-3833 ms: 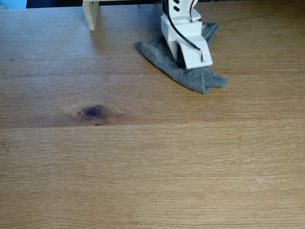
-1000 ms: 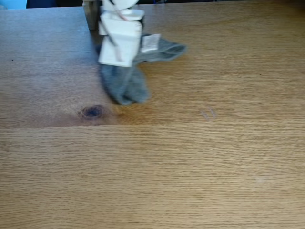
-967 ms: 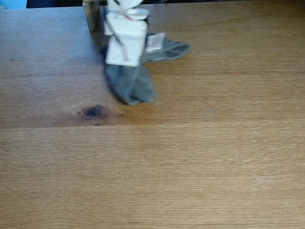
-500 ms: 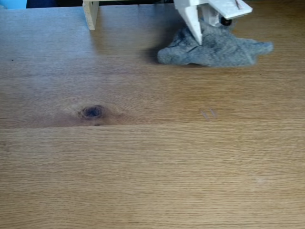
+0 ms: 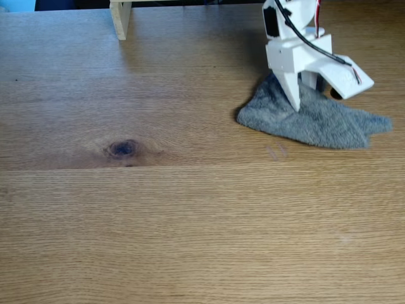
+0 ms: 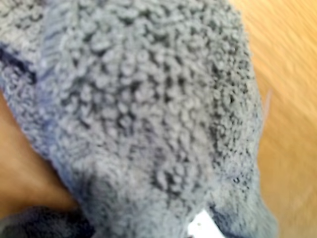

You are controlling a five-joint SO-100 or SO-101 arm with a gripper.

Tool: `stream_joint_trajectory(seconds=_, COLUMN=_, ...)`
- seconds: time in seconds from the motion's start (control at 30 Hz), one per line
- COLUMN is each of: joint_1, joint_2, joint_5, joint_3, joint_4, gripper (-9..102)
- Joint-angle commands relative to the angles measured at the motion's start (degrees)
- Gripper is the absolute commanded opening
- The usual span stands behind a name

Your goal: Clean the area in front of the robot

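The tabletop (image 5: 202,215) takes up pretty much the whole fixed view, light oak grain with a plank seam running across the middle, a dark knot (image 5: 123,148) left of centre and a couple of faint whitish smudges (image 5: 276,151) just in front of the cloth. The grey terry cloth (image 5: 313,120) lies flat on the far right part of the table, one corner trailing off to the right. The robot (image 5: 297,44) comes down from the top edge and its gripper (image 5: 305,95) sits right on the cloth: one pointed finger is planted in the fabric, the other flat one sticks out to the right above it. Can't really tell if it's pinching the cloth or just pressing it down. The wrist view shows the terry loops (image 6: 148,109) up close with bare wood (image 6: 292,99) at the right.

What changed: about a second ago the cloth was bunched up over by the wooden post (image 5: 119,19) on the left, half a second ago it was at the far edge right of centre, now it's further right and a bit nearer the camera. So it's sweeping side to side along the back strip. The smudges and the whole near half look untouched, so plenty of wiping left
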Motion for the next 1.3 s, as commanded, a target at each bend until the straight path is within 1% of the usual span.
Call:
stream_joint_trajectory(seconds=0.0, joint_1=1.41, joint_2=-4.57, joint_5=-1.14, joint_3=-12.74, joint_4=-2.99, gripper=0)
stream_joint_trajectory(seconds=0.2, joint_1=5.19, joint_2=-16.88, joint_5=-2.99, joint_3=-18.11, joint_4=-9.67, gripper=0)
stream_joint_trajectory(seconds=0.3, joint_1=9.93, joint_2=-20.39, joint_5=-3.25, joint_3=-18.81, joint_4=-12.57, gripper=0)
stream_joint_trajectory(seconds=0.43, joint_1=17.93, joint_2=-22.41, joint_5=-2.64, joint_3=-18.81, joint_4=-13.18, gripper=0)
stream_joint_trajectory(seconds=0.67, joint_1=30.06, joint_2=-21.01, joint_5=1.32, joint_3=-18.28, joint_4=-7.38, gripper=0)
stream_joint_trajectory(seconds=0.73, joint_1=32.34, joint_2=-19.60, joint_5=2.55, joint_3=-18.11, joint_4=-2.64, gripper=0)
stream_joint_trajectory(seconds=0.8, joint_1=33.40, joint_2=-18.02, joint_5=4.22, joint_3=-18.02, joint_4=4.66, gripper=0)
stream_joint_trajectory(seconds=0.9, joint_1=31.38, joint_2=-15.38, joint_5=5.71, joint_3=-18.02, joint_4=13.97, gripper=0)
stream_joint_trajectory(seconds=1.03, joint_1=23.12, joint_2=-10.90, joint_5=5.98, joint_3=-18.02, joint_4=21.80, gripper=0)
stream_joint_trajectory(seconds=1.13, joint_1=14.94, joint_2=-8.26, joint_5=5.89, joint_3=-18.02, joint_4=23.73, gripper=0)
stream_joint_trajectory(seconds=1.27, joint_1=4.92, joint_2=-6.86, joint_5=5.71, joint_3=-18.02, joint_4=22.15, gripper=0)
